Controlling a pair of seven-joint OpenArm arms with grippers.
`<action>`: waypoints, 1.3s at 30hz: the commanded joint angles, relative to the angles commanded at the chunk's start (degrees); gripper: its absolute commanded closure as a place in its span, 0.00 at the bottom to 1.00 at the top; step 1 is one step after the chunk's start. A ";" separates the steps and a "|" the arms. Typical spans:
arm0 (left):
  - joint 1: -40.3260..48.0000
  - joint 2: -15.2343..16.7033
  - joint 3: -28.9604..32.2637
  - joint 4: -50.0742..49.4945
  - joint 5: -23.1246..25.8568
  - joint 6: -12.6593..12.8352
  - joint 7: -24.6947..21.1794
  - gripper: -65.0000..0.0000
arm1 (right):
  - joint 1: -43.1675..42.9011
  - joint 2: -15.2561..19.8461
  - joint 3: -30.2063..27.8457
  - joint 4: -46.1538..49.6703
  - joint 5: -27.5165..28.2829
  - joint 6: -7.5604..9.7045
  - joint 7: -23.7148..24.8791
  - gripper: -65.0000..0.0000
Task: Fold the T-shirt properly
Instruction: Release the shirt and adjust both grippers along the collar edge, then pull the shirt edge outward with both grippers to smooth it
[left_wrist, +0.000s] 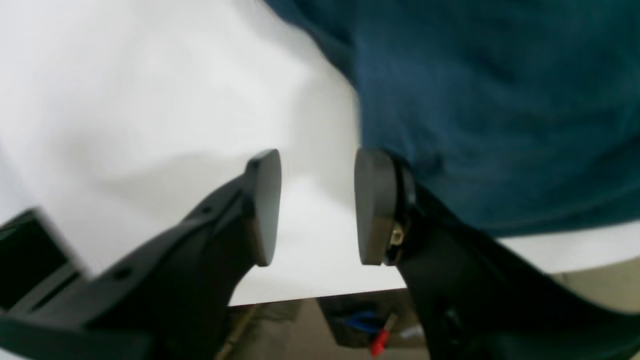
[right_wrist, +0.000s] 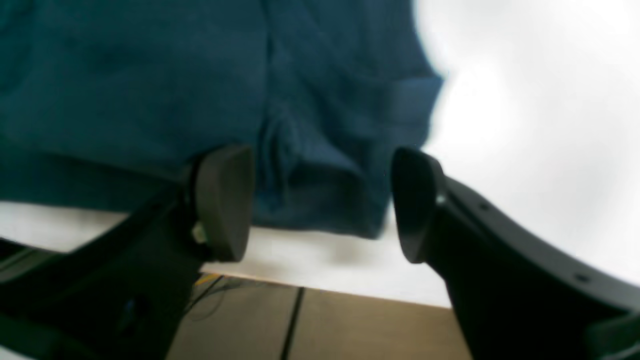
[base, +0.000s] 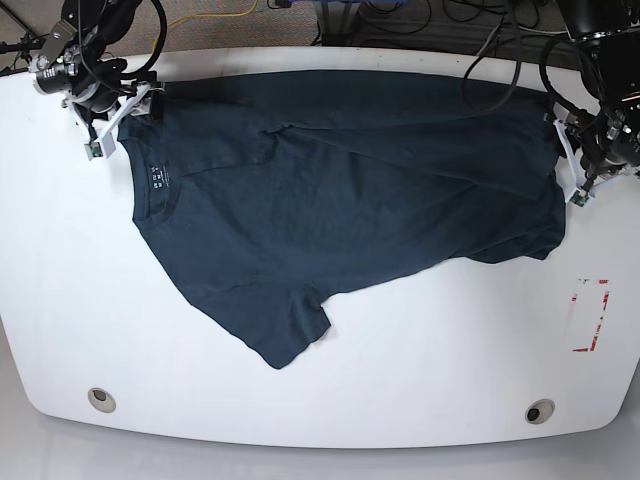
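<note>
The dark navy T-shirt lies spread and wrinkled on the white table, collar to the left, one sleeve pointing toward the front edge. My right gripper is at the shirt's back left corner. In the right wrist view it is open, its fingers straddling a bunched fold of the T-shirt without closing on it. My left gripper is at the shirt's right edge. It is open over bare table, one pad right at the edge of the T-shirt.
A red and white marking sits on the table at the right. Two round grommets lie near the front edge. Cables run behind the table's back edge.
</note>
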 joint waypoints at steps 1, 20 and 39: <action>0.62 0.00 0.00 -0.18 0.00 0.00 0.00 0.67 | 0.00 -0.09 0.00 -0.26 0.00 0.00 0.00 0.38; 3.96 -2.64 0.00 -12.66 0.53 0.00 -5.36 0.67 | -0.44 0.18 -0.26 -6.24 -0.09 0.00 2.81 0.67; 7.91 -7.74 -0.97 -10.11 0.26 0.00 -5.36 0.67 | -7.38 -0.26 -0.26 2.37 0.18 0.00 2.37 0.83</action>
